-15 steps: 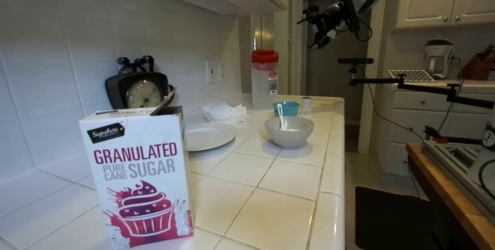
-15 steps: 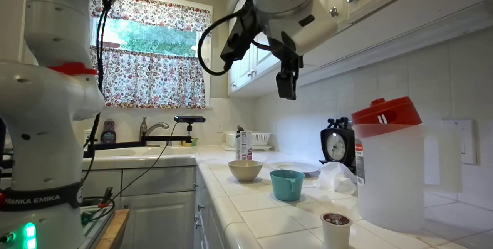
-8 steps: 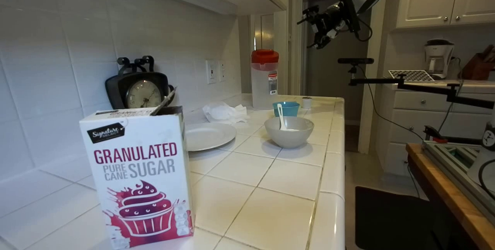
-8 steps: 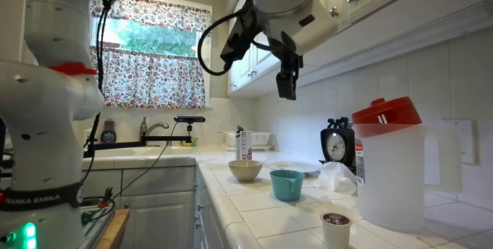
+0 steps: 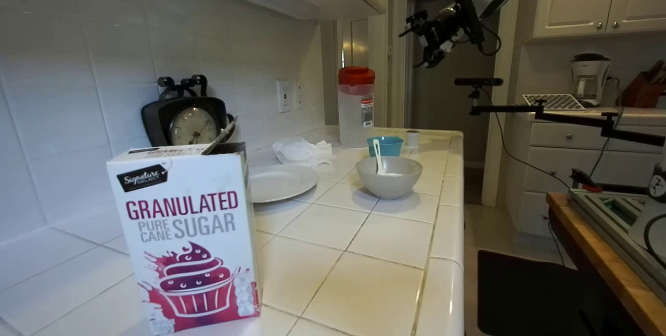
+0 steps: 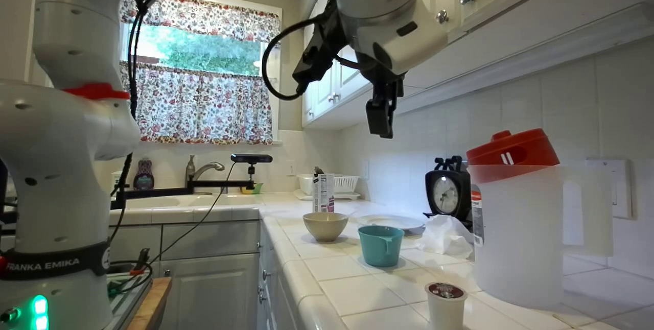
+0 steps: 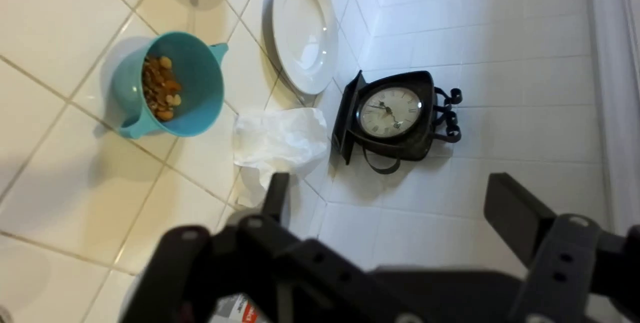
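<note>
"two fingers (image 7: 517, 218) on that end effector (image 7: 390, 200), and they're spread wide, right?"

"yes, with mostly tiled wall (image 7: 525, 133) showing between them. it hangs high in the air, pinching nothing."

"what sits nearest?"

"hard to judge depth, but i'd say the teal cup (image 6: 379, 251). it stands upright on the surface (image 6: 357, 294), well below the fingers; in an exterior view it's almost straight under them."

"so, lined up?"

"not by the wrist view. there the cup, with what look like nuts (image 7: 161, 88) inside, lies off to that view's left, outside the gap, which faces the wall by the black clock (image 7: 390, 115)."

"does it have a long axis?"

"its body is round. two lugs (image 7: 218, 52) stick out on roughly opposite sides of the rim, on a slant to the line from finger to finger."

"and close by it?"

"white crumpled paper (image 7: 282, 138), between cup and clock; the grey bowl (image 5: 389, 182) and the red-lidded pitcher (image 6: 516, 238) stand apart."
</note>
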Robot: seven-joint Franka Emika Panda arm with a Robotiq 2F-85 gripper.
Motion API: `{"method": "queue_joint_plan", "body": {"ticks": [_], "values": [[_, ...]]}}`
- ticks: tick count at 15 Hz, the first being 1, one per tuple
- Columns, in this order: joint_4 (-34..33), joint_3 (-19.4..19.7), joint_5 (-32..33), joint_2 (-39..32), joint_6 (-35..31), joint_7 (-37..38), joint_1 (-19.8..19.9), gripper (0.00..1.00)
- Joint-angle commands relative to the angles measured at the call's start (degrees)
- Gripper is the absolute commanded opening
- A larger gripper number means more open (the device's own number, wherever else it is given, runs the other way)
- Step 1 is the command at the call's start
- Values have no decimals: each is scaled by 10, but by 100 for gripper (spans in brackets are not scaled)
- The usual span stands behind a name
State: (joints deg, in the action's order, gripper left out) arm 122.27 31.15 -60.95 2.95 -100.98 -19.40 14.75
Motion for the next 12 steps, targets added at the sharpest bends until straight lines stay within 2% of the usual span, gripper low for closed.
{"method": "queue_joint_plan", "body": {"ticks": [1,5,12], "values": [[-11,-43,65,-8,-38,66,30,100],[-19,-69,134,-22,-52,150,34,100],[-59,-103,113,-102,-31,252,31,100]]}}
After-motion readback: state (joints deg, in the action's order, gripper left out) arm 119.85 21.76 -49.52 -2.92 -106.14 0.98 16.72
